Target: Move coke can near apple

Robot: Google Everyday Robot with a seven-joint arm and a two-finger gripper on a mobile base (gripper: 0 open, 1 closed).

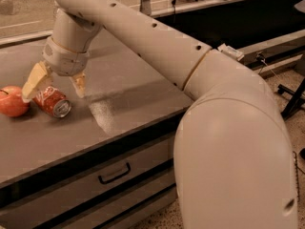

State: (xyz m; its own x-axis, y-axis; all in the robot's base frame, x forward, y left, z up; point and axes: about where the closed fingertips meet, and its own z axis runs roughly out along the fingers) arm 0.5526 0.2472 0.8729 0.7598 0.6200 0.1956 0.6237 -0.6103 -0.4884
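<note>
Currently the gripper hangs with its claw spread wide and holding nothing, straddling the coke can, which lies on its side toward the left end of the worktop, roughly midway between the back edge and the front edge. The apple sits just beside the can on its left, so the placement looks essentially achieved. The main danger now is undoing it. One finger reaches down into the narrow space between apple and can, and whether it touches either cannot be told. A withdrawal that drifts sideways instead of going straight up could drag that finger against the can or knock the apple toward the left end. Because the can rests on its curved wall, with a silver end facing the front-right corner, even a light brush would likely set it rolling, either toward the front-left or toward the back-right. The apple, being round, could also wander if bumped, opening the gap again.
</note>
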